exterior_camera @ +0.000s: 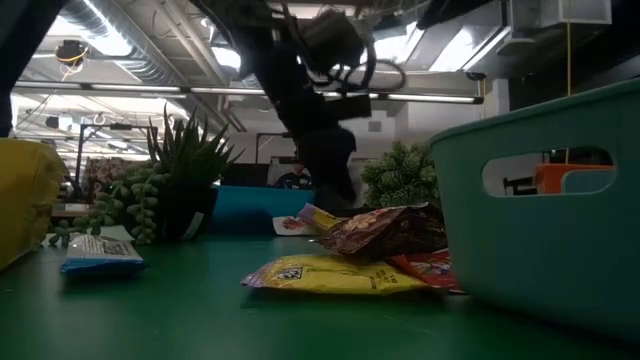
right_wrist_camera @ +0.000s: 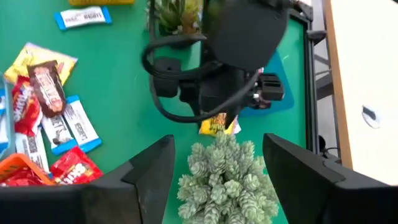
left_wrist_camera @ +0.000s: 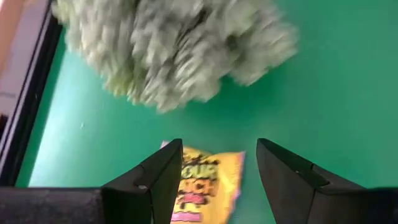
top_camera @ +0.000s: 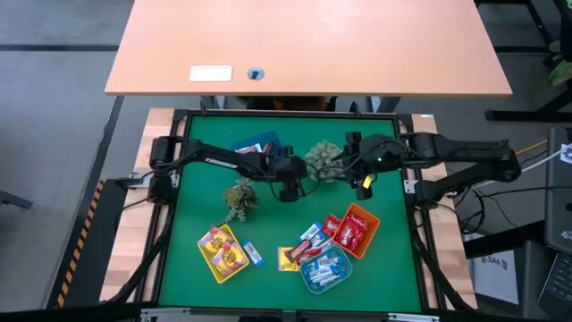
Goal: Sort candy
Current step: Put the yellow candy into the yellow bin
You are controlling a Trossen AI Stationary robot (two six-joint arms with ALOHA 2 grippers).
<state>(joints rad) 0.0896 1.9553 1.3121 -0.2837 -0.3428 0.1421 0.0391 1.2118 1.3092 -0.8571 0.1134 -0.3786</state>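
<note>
My left gripper [left_wrist_camera: 219, 168] is open over the green mat near the table's middle [top_camera: 288, 188]. Its fingers stand on either side of a yellow wrapped candy [left_wrist_camera: 206, 182], which lies flat on the mat; I see no touch. My right gripper [right_wrist_camera: 217, 155] hangs open higher up, right of centre [top_camera: 365, 184], with nothing between its fingers. More candy lies in the near trays: yellow in the yellow tray [top_camera: 223, 253], red in the orange tray [top_camera: 357, 229], blue-and-white in the blue tray [top_camera: 325, 272]. Loose pieces lie between them [top_camera: 288, 259] [top_camera: 254, 255].
A pale green artificial plant [top_camera: 322, 161] stands between the two grippers, just beyond the yellow candy [right_wrist_camera: 217, 124]. A second plant [top_camera: 239, 199] stands left of centre. A blue tray [top_camera: 259, 143] sits at the far side. A black raised rim [top_camera: 170, 224] borders the mat.
</note>
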